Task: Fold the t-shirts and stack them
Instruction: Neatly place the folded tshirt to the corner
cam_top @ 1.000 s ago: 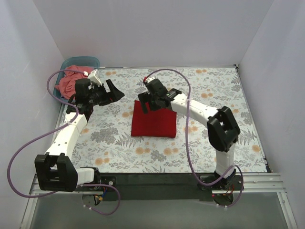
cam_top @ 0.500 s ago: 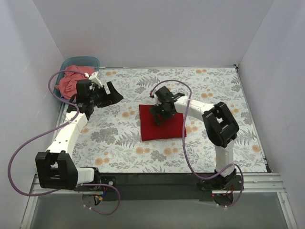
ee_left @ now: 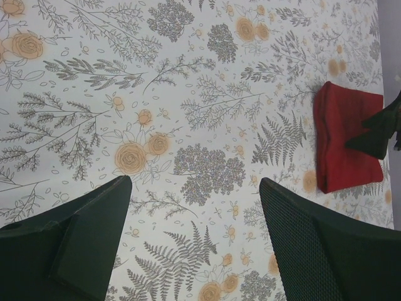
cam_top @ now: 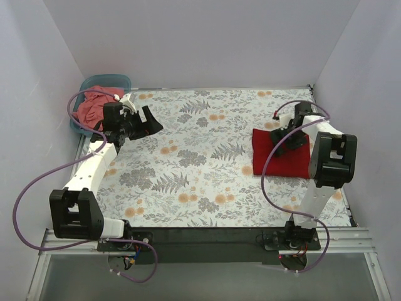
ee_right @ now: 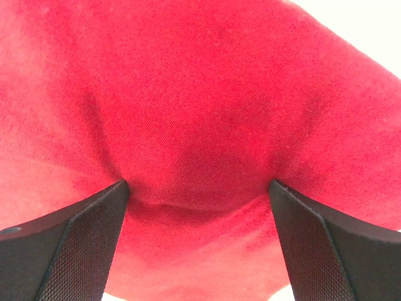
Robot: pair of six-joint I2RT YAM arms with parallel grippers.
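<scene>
The crimson red t-shirt [cam_top: 276,160], folded into a rectangle, lies on the floral tablecloth at the right side. My right gripper [cam_top: 289,139] stands open on top of it, both fingertips wide apart and pressed into the cloth [ee_right: 200,94], which dents between them; nothing is pinched in the right gripper [ee_right: 197,188]. The salmon-pink t-shirt [cam_top: 88,110] lies crumpled in the teal tub [cam_top: 106,82] at the back left. My left gripper [cam_top: 149,122] hovers open and empty over the table just right of the tub. In the left wrist view, the left gripper [ee_left: 194,188] faces bare cloth, with the red t-shirt [ee_left: 344,144] far off.
White walls close in the table at the left, back and right. The red t-shirt lies close to the right wall. Purple cables loop from both arms. A black rail [cam_top: 207,237] runs along the near edge.
My right gripper has slid the folded red t-shirt from the table's middle to its right side, staying pressed on it. The left arm has barely shifted.
</scene>
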